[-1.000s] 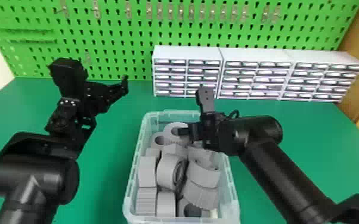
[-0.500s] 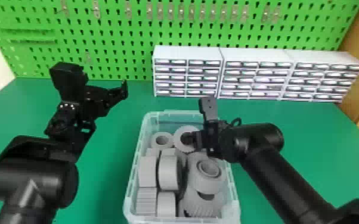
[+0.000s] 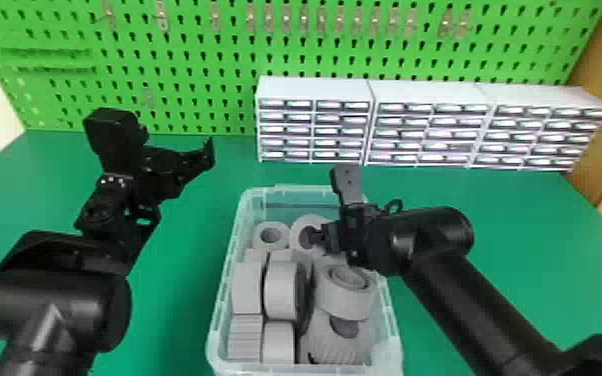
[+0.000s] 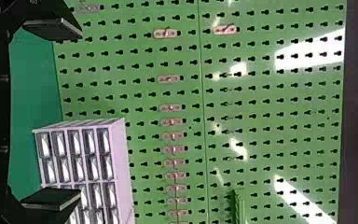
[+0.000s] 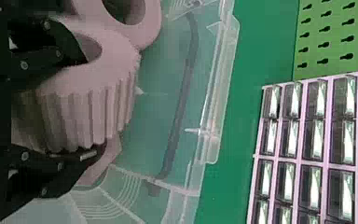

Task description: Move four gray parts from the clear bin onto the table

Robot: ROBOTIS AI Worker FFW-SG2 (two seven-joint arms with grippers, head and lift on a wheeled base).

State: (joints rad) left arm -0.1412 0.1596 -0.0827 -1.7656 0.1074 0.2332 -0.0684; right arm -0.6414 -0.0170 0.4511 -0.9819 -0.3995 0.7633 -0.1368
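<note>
Toward the back of the clear bin (image 3: pixel 222 300), my right gripper (image 3: pixel 321 239) reaches down into a gray ring part (image 3: pixel 299 235). In the right wrist view, the right gripper (image 5: pixel 86 105) is shut on this toothed gray part (image 5: pixel 86 109), one finger in its hole and the other against its outer side. Another gray ring (image 5: pixel 147 28) lies beside it. Several gray parts fill the bin, among them a wide ring (image 3: pixel 345 300) at its right side and a small ring (image 3: pixel 265 244) at the back left. Left of the bin, my left gripper (image 3: pixel 207 152) waits above the table; its fingers stand wide apart in the left wrist view, the left gripper (image 4: pixel 72 113) holding nothing.
White drawer cabinets (image 3: pixel 310 90) stand behind the bin against the green pegboard (image 3: pixel 190 65). The green table (image 3: pixel 180 300) surrounds the bin. The bin's clear wall (image 5: pixel 214 93) rises near the right gripper.
My right gripper has shifted a little right and forward since the earliest frame, then stayed nearly still. Gray parts around it have shifted in the bin. The left arm has hardly moved.
</note>
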